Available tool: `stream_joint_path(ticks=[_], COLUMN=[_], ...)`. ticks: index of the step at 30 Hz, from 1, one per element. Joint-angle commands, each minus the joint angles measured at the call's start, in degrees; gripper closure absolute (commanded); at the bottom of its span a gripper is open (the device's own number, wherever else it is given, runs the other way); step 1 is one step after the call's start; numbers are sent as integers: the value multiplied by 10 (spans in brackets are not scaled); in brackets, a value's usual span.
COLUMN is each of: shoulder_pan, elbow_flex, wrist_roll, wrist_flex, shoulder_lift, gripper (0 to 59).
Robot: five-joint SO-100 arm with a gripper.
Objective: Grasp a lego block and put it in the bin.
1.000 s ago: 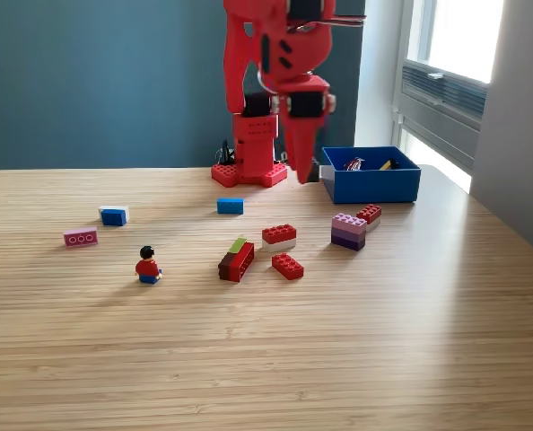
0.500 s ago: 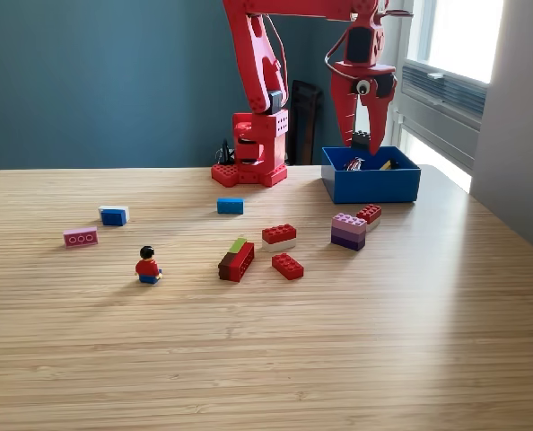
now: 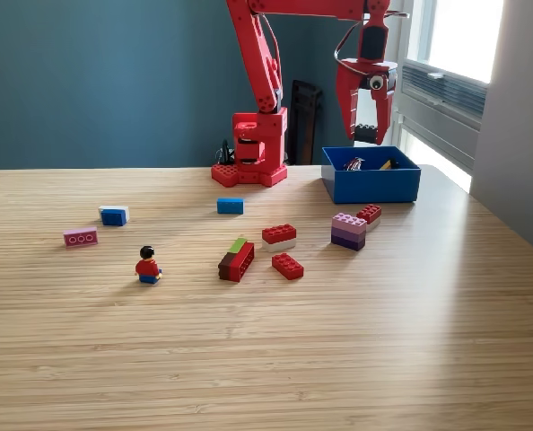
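Bin at table's back, exterior view's right. Gripper above it, jaws slightly apart, small dark piece between tips. Judgement: open fully over bin centre, let piece drop clear.

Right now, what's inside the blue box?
The bin holds a few small pieces: something reddish and something yellowish peek over the rim. The front wall hides the bottom, so anything lower is unseen.
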Motion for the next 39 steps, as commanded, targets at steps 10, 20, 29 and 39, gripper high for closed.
stream_joint_path(ticks=[10,20,29,39], shoulder_pan=[11,292,573,688], elbow_flex=[-51,-97,-56,20], wrist_roll=[-7,-43,-178,-237], wrist_flex=[11,-9,-79,-127], shoulder_lift=[27,27,26,33], gripper=[308,459,455,440])
